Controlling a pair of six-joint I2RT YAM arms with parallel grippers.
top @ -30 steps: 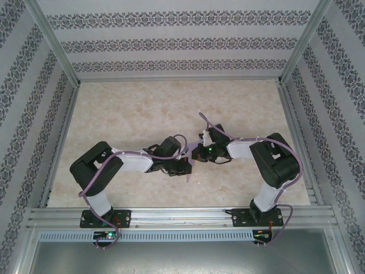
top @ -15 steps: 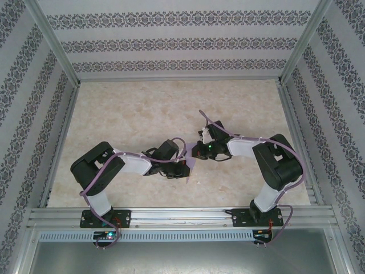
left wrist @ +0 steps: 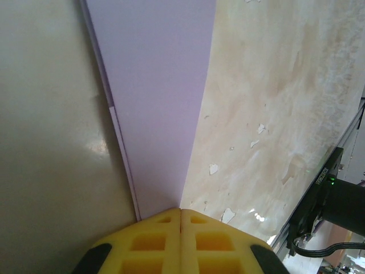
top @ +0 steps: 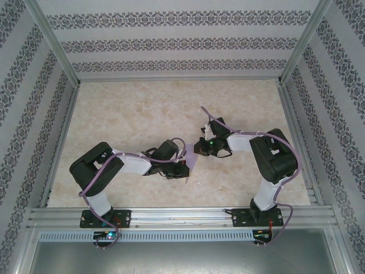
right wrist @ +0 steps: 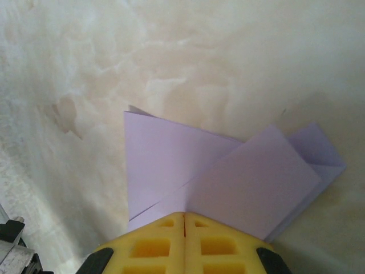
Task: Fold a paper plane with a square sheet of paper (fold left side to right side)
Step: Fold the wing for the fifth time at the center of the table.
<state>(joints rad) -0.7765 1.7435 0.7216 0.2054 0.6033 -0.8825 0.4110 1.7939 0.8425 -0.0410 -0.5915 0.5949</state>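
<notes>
Since the earlier frame the right end effector (top: 199,147) has drawn a little away from its own base and off from the left one, and the lilac strip between the two arms now sits shorter and higher, still trailing a point down toward the near rail. The left end effector (top: 184,169) has barely shifted. Both are together and clamped on the paper plane (top: 192,162). In the left wrist view the yellow pads (left wrist: 154,242) meet on the near end of a long, narrow lilac panel (left wrist: 159,103) that runs straight out ahead of them, its layered edge showing along one side. In the right wrist view the pads (right wrist: 219,245) pinch the near edge of the folded paper (right wrist: 239,182), with overlapping flaps fanning out ahead and to one side. Beyond the paper in both wrist views lies the mottled cream surface (right wrist: 171,57), which spreads well out around the arms in the top view (top: 125,114). My judgement is that the sheet is already several folds in, and that this small separation pulls it taut between the two grips, likely to set a crease or line up the next fold. Too much pull could tear the thin paper or slip it from one grip.
</notes>
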